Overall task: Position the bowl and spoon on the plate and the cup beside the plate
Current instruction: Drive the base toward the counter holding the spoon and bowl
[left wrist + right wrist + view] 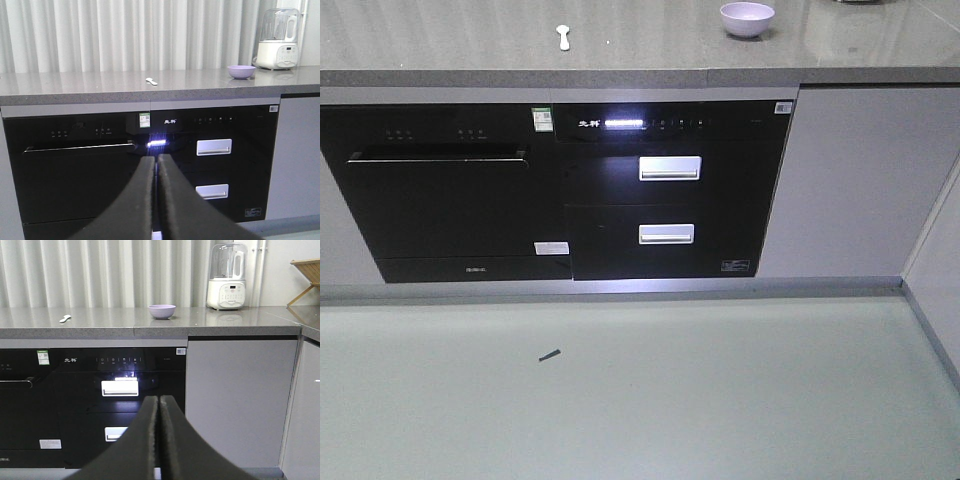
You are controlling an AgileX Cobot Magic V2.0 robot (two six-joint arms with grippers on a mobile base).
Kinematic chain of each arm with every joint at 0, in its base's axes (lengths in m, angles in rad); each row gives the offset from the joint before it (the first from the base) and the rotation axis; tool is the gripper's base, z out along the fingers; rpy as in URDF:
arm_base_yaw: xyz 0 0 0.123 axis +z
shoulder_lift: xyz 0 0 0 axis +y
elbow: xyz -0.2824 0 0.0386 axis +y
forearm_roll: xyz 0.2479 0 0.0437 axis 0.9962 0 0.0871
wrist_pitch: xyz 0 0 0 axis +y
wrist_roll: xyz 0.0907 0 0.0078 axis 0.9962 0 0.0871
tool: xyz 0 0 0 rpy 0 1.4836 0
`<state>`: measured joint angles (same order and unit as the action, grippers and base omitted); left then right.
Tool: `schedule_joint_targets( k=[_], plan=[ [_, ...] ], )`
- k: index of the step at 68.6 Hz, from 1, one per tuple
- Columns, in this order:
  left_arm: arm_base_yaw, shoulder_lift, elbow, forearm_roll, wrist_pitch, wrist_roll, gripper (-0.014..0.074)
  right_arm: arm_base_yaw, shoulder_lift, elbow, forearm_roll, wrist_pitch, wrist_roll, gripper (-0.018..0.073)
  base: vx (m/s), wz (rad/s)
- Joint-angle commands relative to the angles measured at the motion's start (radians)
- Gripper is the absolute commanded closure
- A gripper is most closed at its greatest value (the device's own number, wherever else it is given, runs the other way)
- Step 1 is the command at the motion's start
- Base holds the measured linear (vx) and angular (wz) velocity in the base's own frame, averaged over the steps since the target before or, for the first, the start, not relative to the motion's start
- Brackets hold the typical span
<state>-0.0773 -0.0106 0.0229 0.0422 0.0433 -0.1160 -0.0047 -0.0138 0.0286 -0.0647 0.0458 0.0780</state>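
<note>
Dim, slightly grainy views; the indicator strip (623, 123) glares white and the countertop (470, 40) shows pale reflections.

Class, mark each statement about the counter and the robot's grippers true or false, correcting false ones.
1. The bowl stands on the countertop. True.
2. The spoon lies in the bowl. False: it lies on the countertop, apart from the bowl.
3. The left gripper and right gripper have their jaws shut, holding nothing. True.
4. A plate sits beside the bowl. False: no plate shows in any view.
</note>
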Motion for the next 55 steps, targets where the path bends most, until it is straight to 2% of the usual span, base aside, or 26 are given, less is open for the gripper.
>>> schedule_joint_targets(
  k=[1,55],
  plan=[
    [-0.006,-0.013,-0.017,-0.005,-0.075,-0.006,0.0603,0.001,-0.007,0.008,-0.007,-0.072,-0.002,0.0566,0.24,0.00],
    [-0.006,-0.013,-0.017,-0.005,-0.075,-0.006,0.0603,0.001,-0.007,0.008,-0.007,-0.072,-0.002,0.0566,0.22,-0.01]
  ],
)
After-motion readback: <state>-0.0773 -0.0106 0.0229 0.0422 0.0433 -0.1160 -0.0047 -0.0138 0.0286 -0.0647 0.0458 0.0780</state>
